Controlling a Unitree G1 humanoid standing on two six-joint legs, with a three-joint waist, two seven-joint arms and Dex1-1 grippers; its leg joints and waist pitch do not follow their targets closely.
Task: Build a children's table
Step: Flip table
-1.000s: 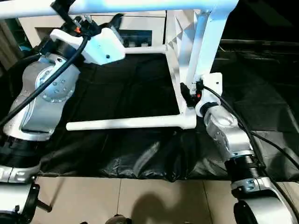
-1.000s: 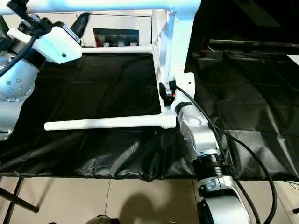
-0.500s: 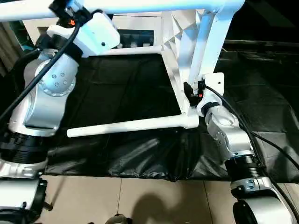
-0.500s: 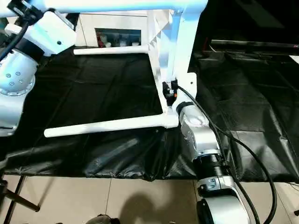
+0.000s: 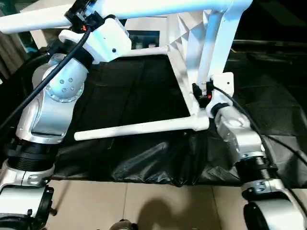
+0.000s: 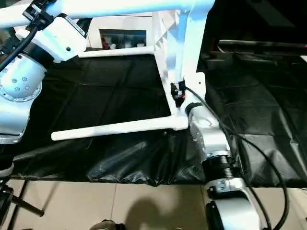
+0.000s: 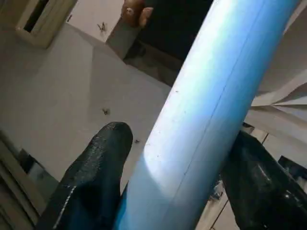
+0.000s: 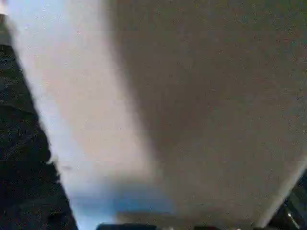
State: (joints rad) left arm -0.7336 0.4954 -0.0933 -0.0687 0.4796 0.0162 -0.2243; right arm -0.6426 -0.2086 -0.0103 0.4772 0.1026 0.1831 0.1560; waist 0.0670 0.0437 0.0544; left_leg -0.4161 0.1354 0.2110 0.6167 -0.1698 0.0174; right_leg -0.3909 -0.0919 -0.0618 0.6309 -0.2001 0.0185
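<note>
In the left eye view the table sits tipped on its side over the black-draped surface (image 5: 120,96): the ribbed top (image 5: 184,62) stands on edge at about 1 o'clock, one leg (image 5: 144,127) lies along the drape toward 9 o'clock, a far leg (image 5: 144,50) runs the same way behind it, and a third leg (image 5: 144,7) crosses the frame's top edge. The left arm is bent up and across, its wrist raised to that top leg at 11 o'clock; the right arm reaches straight forward, its claw (image 5: 201,93) pressed to the upright edge of the table top near the top's lower socket. The right eye view gives the same layout, with a white cabinet (image 6: 120,33) beyond the drape. In the left wrist view the left claw (image 7: 192,191) is clenched around the top leg, one black finger (image 7: 91,182) on each side of the tube. In the right wrist view a white plastic face sits so close that I cannot tell how the right claw stands. The frame looks light, stiff and hollow but smooth, so likely to twist in a grip; holds near the sockets should steady it best.
</note>
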